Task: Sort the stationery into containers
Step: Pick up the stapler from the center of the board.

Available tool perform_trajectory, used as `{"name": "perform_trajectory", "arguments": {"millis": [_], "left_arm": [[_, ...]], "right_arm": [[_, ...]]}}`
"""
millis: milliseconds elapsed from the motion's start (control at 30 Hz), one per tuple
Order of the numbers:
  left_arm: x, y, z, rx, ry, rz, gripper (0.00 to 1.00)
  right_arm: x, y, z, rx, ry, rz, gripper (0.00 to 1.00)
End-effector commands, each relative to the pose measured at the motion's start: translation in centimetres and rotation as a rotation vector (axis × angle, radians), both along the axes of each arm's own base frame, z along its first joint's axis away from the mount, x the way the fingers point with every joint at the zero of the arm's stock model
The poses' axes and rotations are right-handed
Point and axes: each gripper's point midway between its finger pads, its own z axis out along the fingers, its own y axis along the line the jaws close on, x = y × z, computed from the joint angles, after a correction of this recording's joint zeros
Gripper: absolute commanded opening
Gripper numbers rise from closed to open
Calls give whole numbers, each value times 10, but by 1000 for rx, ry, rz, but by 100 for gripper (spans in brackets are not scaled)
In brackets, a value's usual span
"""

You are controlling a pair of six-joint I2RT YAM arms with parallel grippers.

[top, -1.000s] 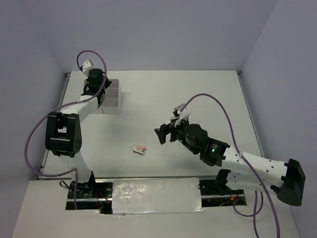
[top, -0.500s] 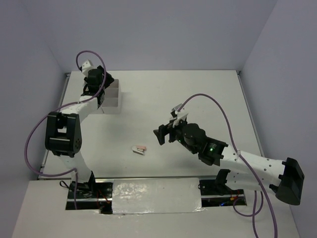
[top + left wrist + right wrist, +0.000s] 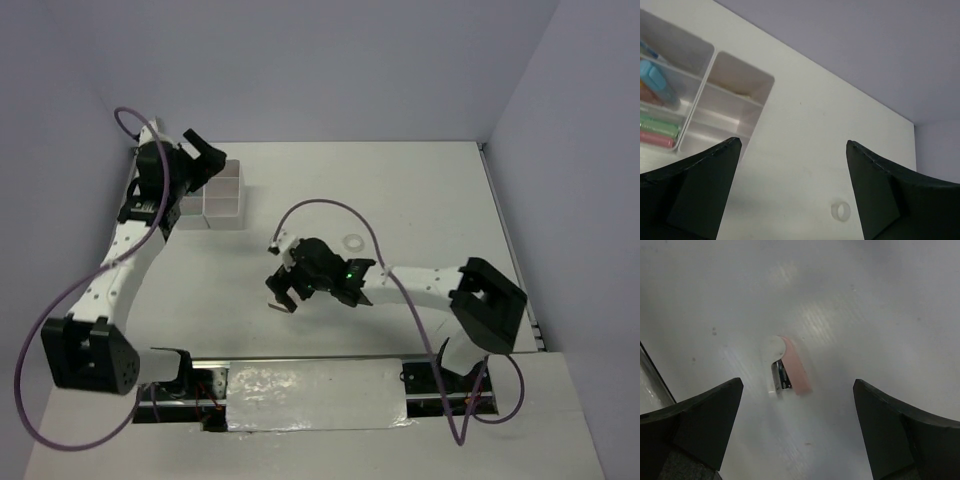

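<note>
The right gripper (image 3: pixel 796 384) now hangs over the stapler (image 3: pixel 791 371), jaws apart like the left gripper (image 3: pixel 792 145); lower it straight down and pinch the stapler's long sides.

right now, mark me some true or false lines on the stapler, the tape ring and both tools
1. The right tool is shut on the stapler. False: its jaws stand open, and the stapler lies on the table below and between them.
2. The tape ring lies on the table, outside the box. True.
3. The left tool holds a highlighter. False: it is open with nothing between its jaws.
4. A blue highlighter, a green highlighter and a pink highlighter lie in the box. True.
</note>
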Motion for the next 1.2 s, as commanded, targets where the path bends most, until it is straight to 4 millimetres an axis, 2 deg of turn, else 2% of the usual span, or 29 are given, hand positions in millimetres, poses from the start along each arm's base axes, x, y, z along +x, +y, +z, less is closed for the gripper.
{"name": "perform_trajectory", "arguments": {"millis": [0, 33, 67, 133, 267, 367, 433, 500, 733, 767, 800, 833, 933, 1100, 1133, 1167], "left_arm": [[-57, -20, -41, -26, 135, -143, 99], [-72, -19, -32, -8, 104, -157, 99], [-82, -18, -38, 5, 122, -157, 99], [-103, -6, -38, 63, 149, -126, 99], [-123, 2, -33, 136, 151, -136, 99], [-128, -3, -38, 138, 148, -170, 99], [-130, -6, -43, 131, 151, -187, 99], [-130, -7, -45, 127, 154, -196, 99], [-130, -14, -41, 115, 131, -229, 99], [-130, -14, -41, 115, 131, -229, 99], [-130, -14, -40, 115, 129, -232, 99], [-131, -15, -40, 114, 127, -235, 99], [-132, -16, -40, 112, 127, -244, 99], [-134, -17, -41, 109, 120, -251, 99], [-134, -18, -42, 107, 121, -253, 99], [-135, -18, -42, 107, 123, -257, 99]], "right_arm": [[-21, 27, -17, -78, -9, 217, 99], [-26, 31, -19, -72, -6, 258, 99], [-30, 34, -22, -66, 2, 288, 99], [-35, 37, -29, -71, 5, 320, 98], [-17, 40, -43, -134, -32, 264, 96], [-10, 42, -57, -191, -39, 249, 91], [-10, 41, -70, -232, -25, 250, 84], [-14, 39, -79, -267, -21, 248, 71], [-12, 26, -90, -336, -36, 187, 67], [-13, 24, -92, -345, -36, 181, 64], [-10, 18, -94, -367, -37, 159, 55], [-11, 15, -96, -377, -35, 153, 52], [-13, 8, -94, -380, -32, 137, 56], [-16, 13, -85, -335, -28, 148, 62], [-15, 12, -86, -343, -28, 142, 67], [-14, 9, -89, -355, -22, 130, 82]]}}
